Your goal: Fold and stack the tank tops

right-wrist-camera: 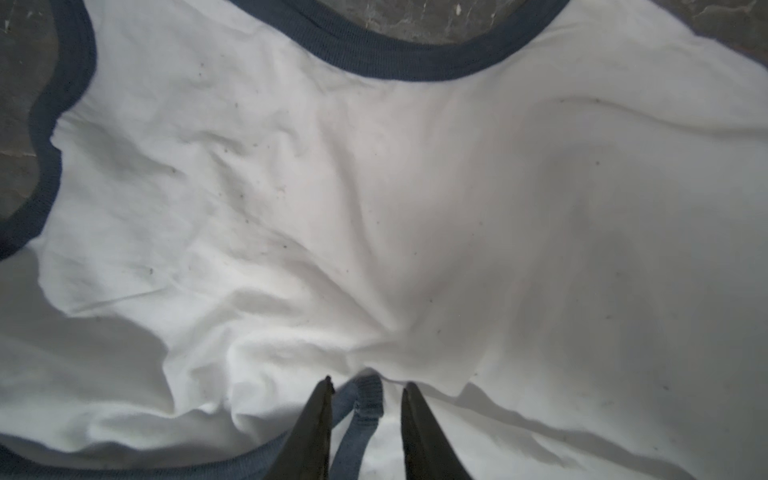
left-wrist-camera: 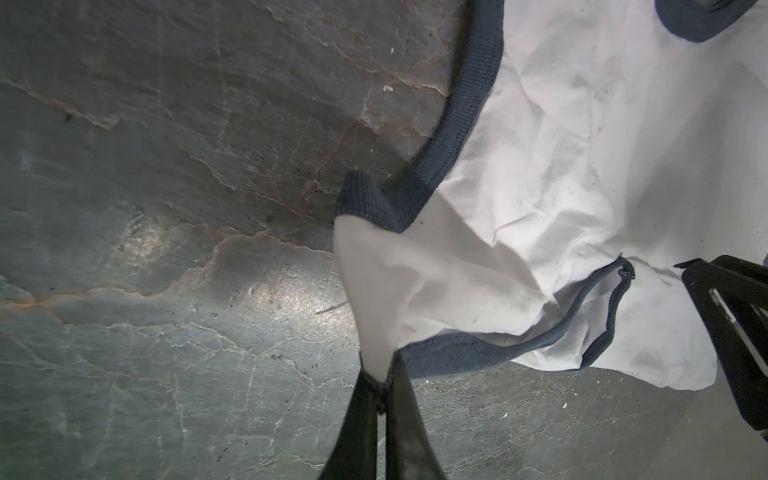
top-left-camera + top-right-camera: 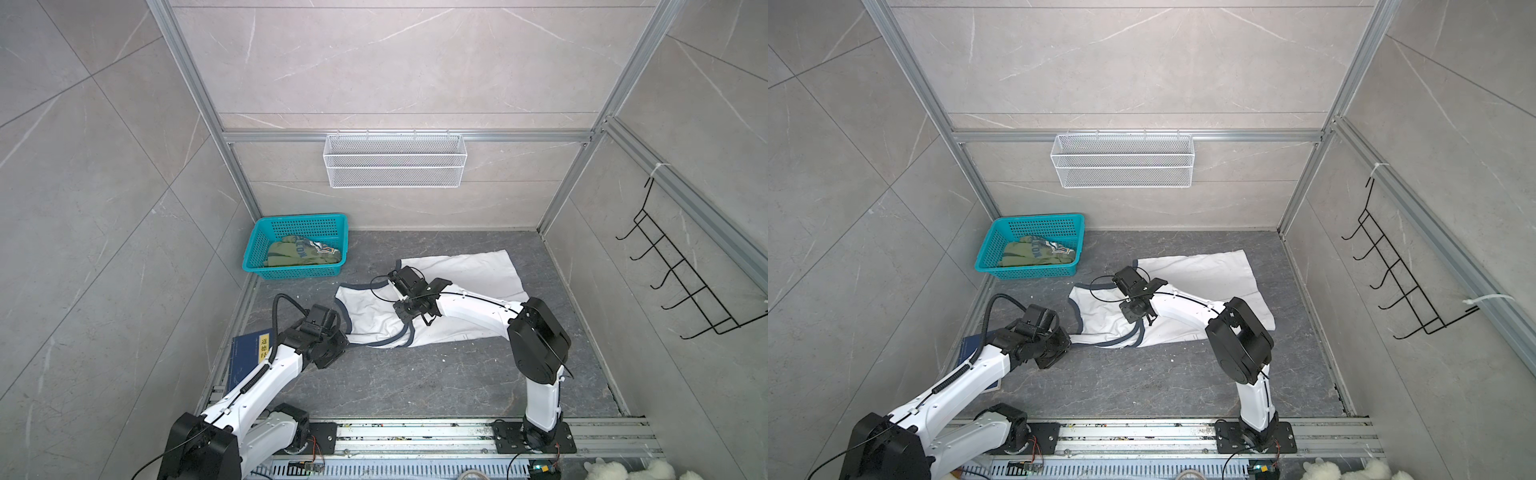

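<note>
left fingers (image 2: 403,415): clenched on a trimmed corner of the white tank top (image 3: 457,270), lifting it off the bench (image 3: 415,374)
right fingers (image 1: 417,424): parted, a navy strap loose between them
white tank top: rumpled, mid-bench
olive tank top (image 3: 291,253): bunched in the teal basket (image 3: 299,219), far left

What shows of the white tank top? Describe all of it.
The white tank top is thin, creased, cotton-like cloth with ribbed navy trim round the neck and armholes. It lies spread but partly bunched on the dark stone-look table, not yet folded. The left gripper is shut on one trimmed end, pulling it into a peak. The right gripper is open over the middle, with a navy strap loose between its jaws.
</note>
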Robot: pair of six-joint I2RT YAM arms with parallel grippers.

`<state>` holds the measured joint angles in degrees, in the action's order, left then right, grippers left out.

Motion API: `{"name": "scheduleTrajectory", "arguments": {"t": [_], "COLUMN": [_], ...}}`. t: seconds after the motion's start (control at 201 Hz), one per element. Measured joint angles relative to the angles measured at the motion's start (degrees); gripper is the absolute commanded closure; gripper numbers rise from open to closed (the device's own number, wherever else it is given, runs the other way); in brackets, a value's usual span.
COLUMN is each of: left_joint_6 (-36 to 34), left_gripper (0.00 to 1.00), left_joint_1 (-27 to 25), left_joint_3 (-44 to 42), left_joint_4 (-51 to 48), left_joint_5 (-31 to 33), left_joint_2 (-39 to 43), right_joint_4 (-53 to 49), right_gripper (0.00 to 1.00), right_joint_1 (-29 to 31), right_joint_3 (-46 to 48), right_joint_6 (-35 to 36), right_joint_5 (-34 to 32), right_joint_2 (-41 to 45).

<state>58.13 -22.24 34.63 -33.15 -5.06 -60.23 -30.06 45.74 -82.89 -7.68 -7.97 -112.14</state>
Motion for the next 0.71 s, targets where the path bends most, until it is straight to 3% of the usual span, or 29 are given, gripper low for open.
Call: {"name": "scheduleTrajectory", "arguments": {"t": [0.194,0.443,0.706], "left_joint_6": [0.8,1.9,3.6], "left_gripper": [1.00,1.00,1.00], "left_joint_1": [0.0,0.0,0.0], "left_joint_3": [-0.6,-0.6,-1.6], "left_joint_4": [0.1,0.2,0.2], "left_joint_5": [-0.3,-1.4,-2.4], "left_joint_2": [0.3,0.7,2.8], "right_joint_4": [-1.0,-2.3,-3.2], "right_gripper": [0.67,0.76,0.97], "right_joint_1": [0.0,0.9,1.2], "right_joint_3": [1.1,0.4,-0.1], "right_joint_6": [0.0,0.4,1.0], "right_joint_5": [0.5,-0.4,-3.0], "right_joint_2": [0.0,-3.8,-5.3]}}
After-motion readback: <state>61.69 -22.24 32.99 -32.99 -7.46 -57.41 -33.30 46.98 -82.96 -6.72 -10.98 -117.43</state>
